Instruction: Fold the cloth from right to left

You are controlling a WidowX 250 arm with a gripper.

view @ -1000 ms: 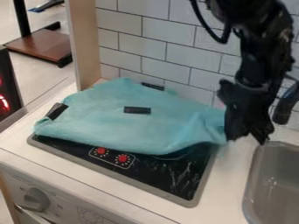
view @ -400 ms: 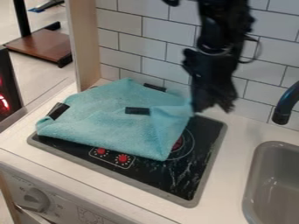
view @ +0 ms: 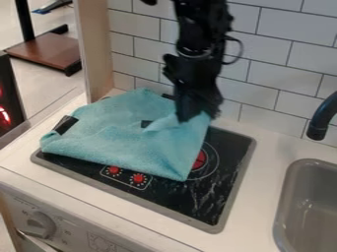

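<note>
Since the earlier frames, your gripper (view: 184, 115) has swung left, from near the sink (view: 287, 199) to above the cloth's right back part, and it has drawn the right side of the cloth (view: 115, 138) along with it, so you now see more of the stove's (view: 214, 202) right half. The flap it pulls has slid partly over the dark middle patch (view: 146, 123). Your gripper is closed on the cloth, pinching that flap, which rises to it in a loose crease. The cloth lies over the left and back of the stove, its front corner pointing toward you, just right of the two red knobs (view: 126, 174). Another dark patch (view: 65, 125) sits at its left corner, and one more (view: 168, 96) shows at the back, just beside the gripper. Right of the cloth you have a red burner (view: 199, 160), then the white counter (view: 260, 184), the sink and its dark tap (view: 320, 119). A tiled wall (view: 283, 59) stands behind.
</note>
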